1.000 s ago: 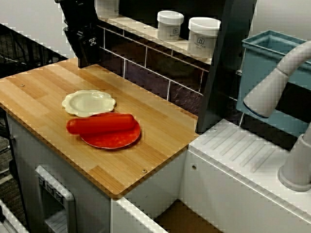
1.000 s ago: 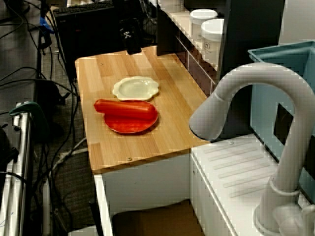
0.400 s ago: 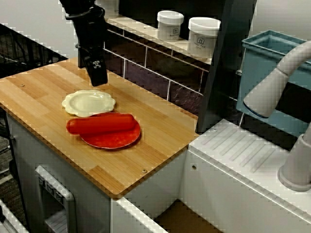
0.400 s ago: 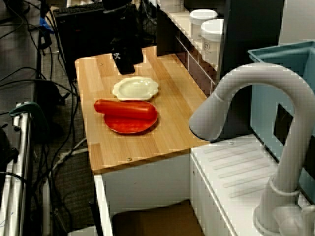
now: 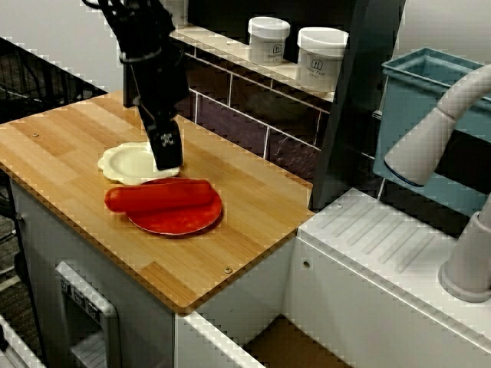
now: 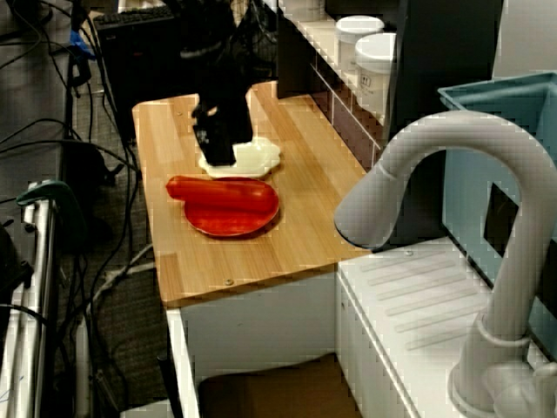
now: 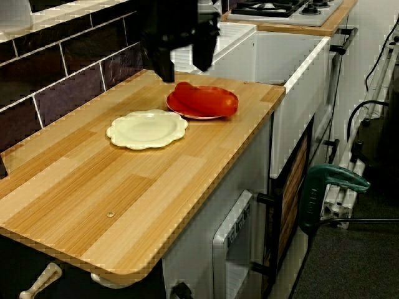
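My black gripper [image 5: 166, 158] hangs low over the pale cream plate with a scalloped rim [image 5: 129, 163]. Its tip is over the plate's edge on the side nearest the long red plastic vegetable [image 5: 157, 196]. In the low view along the counter my two fingers [image 7: 165, 70] stand apart with nothing between them, so I am open and empty.

The cream plate lies flat on the light wooden counter top [image 5: 253, 207]. Just beside it, rim against rim, is the round red plate [image 5: 182, 220], and the red vegetable lies lengthwise across that. From the high front view the vegetable is just in front of my tip. In the view past the tap my gripper [image 6: 218, 153] covers the left part of the cream plate [image 6: 258, 157], just behind the vegetable [image 6: 219, 192].

I cannot tell whether my fingertips touch the cream plate or stop short above it, since my own body hides the contact point in both high views. In the low view my gripper [image 7: 185, 67] lines up with the near end of the vegetable [image 7: 206, 99], well above the cream plate [image 7: 147, 129], so depth is hard to judge. My upper arm is cut off at the top of every view. The labels on the two white lidded jars [image 5: 268, 38] on the shelf are too small to read, and the grey tap [image 6: 452, 192] blocks part of the side view.
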`<state>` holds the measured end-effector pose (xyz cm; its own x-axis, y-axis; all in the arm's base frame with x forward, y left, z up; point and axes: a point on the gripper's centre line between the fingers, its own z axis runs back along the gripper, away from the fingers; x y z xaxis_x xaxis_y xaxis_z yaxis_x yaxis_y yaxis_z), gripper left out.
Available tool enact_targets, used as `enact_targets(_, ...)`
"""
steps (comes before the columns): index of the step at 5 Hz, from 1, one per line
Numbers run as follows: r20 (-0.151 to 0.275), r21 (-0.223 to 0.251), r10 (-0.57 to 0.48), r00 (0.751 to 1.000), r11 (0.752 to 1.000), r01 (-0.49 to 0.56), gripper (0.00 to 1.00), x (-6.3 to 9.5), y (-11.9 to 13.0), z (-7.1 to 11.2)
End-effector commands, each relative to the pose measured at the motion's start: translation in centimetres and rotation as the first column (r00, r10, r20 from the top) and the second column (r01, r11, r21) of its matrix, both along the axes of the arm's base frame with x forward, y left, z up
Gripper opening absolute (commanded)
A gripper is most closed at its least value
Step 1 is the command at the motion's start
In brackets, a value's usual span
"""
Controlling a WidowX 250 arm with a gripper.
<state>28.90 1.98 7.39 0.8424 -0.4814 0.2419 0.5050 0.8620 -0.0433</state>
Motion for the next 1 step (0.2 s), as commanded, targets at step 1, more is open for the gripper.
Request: enact_targets(1, 0.048, 0.054, 0.044, 0.998, 0.997, -0.046, 1.0, -1.78, -0.12, -0.77)
